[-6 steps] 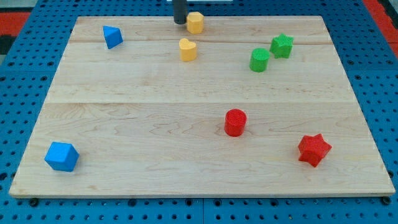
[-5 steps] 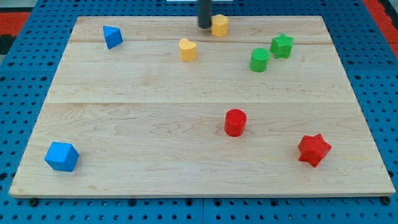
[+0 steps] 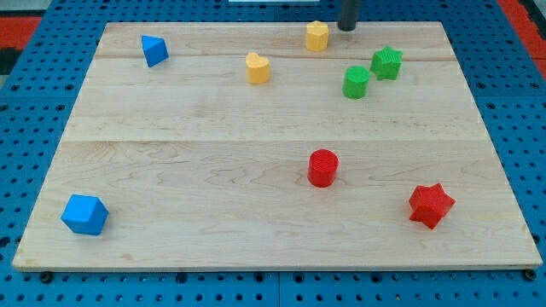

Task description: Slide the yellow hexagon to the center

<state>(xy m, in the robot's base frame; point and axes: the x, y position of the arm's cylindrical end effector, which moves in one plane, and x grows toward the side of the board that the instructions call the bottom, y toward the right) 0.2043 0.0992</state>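
Note:
The yellow hexagon (image 3: 317,35) sits near the top edge of the wooden board (image 3: 213,170), a little right of the middle. My tip (image 3: 346,27) is just to its right at the board's top edge, a small gap apart from it. Only the rod's lower end shows.
A yellow heart (image 3: 258,67) lies left and below the hexagon. A green cylinder (image 3: 356,82) and a green star (image 3: 386,62) lie at the right. A red cylinder (image 3: 322,167), a red star (image 3: 431,205), a blue block (image 3: 153,49) and another blue block (image 3: 84,213) are spread about.
The yellow hexagon has slid to the right along the top edge. My tip, which was on its left, is now on its right.

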